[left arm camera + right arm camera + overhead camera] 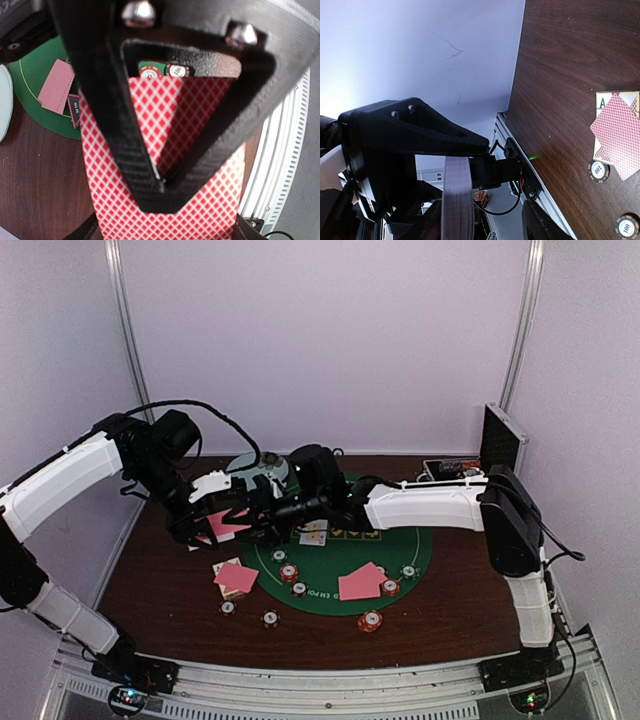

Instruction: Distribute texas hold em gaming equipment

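My left gripper is shut on a deck of pink-backed playing cards and holds it above the table's left side. In the left wrist view the jaws hold the checkered deck by its side edges. My right gripper reaches in from the right, open, with its fingers on either side of the deck. In the right wrist view the deck shows edge-on between the right gripper's spread fingers, and the right finger stands well off it. More cards and poker chips lie on the green mat.
A pale blue-green plate sits behind the grippers. A metal case stands at the back right. Cards and chips lie near the mat's left front. Face-up cards lie under the right arm.
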{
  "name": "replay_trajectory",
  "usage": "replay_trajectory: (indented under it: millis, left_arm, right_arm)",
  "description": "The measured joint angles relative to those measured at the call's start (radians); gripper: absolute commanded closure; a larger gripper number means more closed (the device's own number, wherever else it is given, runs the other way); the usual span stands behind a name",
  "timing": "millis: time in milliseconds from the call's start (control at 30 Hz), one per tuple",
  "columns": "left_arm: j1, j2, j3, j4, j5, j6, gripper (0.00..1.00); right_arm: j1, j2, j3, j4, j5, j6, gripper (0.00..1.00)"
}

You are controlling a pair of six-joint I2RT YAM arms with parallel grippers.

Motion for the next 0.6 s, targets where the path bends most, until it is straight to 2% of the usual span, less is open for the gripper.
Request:
replay_trajectory:
  millis: [167, 433, 600]
  left_arm:
    - [0.000, 0.000, 0.000, 0.000, 0.000, 0.000, 1.00]
    - [0.000, -0.001, 0.000, 0.000, 0.000, 0.000, 1.00]
    - [0.000, -0.002, 0.000, -0.001, 0.000, 0.000, 1.00]
  right_arm:
    - [-0.014, -0.022, -0.002, -0.018, -0.008, -0.007, 0.56]
    - [-0.024, -0.052, -0.016, -0.028, -0.016, -0.008, 0.55]
    - [-0.024, -0.061, -0.034, -0.035, -0.018, -0.011, 0.64]
